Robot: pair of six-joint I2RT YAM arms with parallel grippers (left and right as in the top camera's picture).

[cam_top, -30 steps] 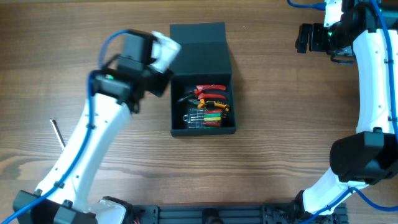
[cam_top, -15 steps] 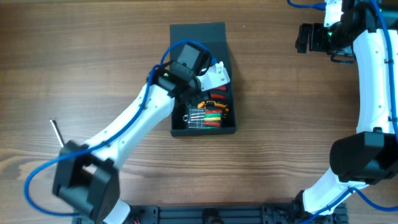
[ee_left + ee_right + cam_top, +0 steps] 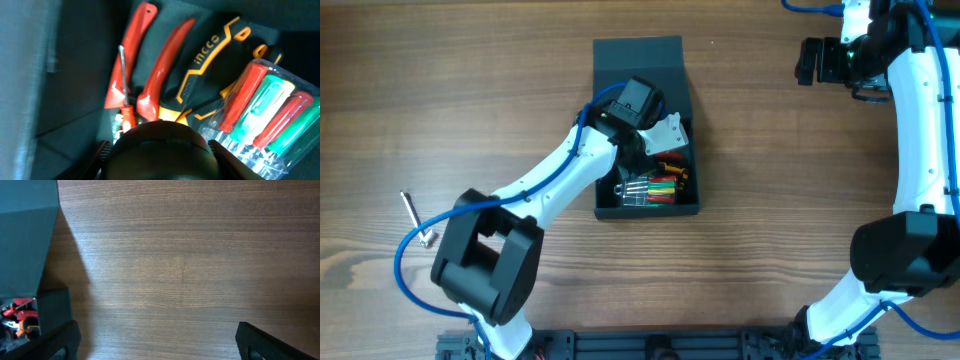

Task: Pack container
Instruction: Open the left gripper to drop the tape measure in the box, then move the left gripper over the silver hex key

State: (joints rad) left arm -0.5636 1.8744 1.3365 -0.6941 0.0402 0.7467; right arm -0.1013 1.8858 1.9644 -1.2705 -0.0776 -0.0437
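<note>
The dark teal-grey container (image 3: 603,205) lies open at table centre, its flap lid (image 3: 638,60) folded back. Inside are red-handled pliers (image 3: 160,65), black-and-orange pliers (image 3: 210,55) and a clear pack of coloured screwdrivers (image 3: 265,110). My left gripper (image 3: 655,150) reaches down into the container. In the left wrist view its jaws (image 3: 159,150) are partly open just above the tools. My right gripper (image 3: 807,60) is open and empty over bare table at the far right. The right wrist view (image 3: 157,342) shows the container's lid (image 3: 25,230) at its left.
A thin metal rod-like tool (image 3: 412,212) lies on the wooden table far left, with a small metal piece (image 3: 428,238) beside it. The right arm's white links run down the right edge.
My left arm has swung from left of the container to over it and lowered into the box among the tools. The right arm has not moved.
</note>
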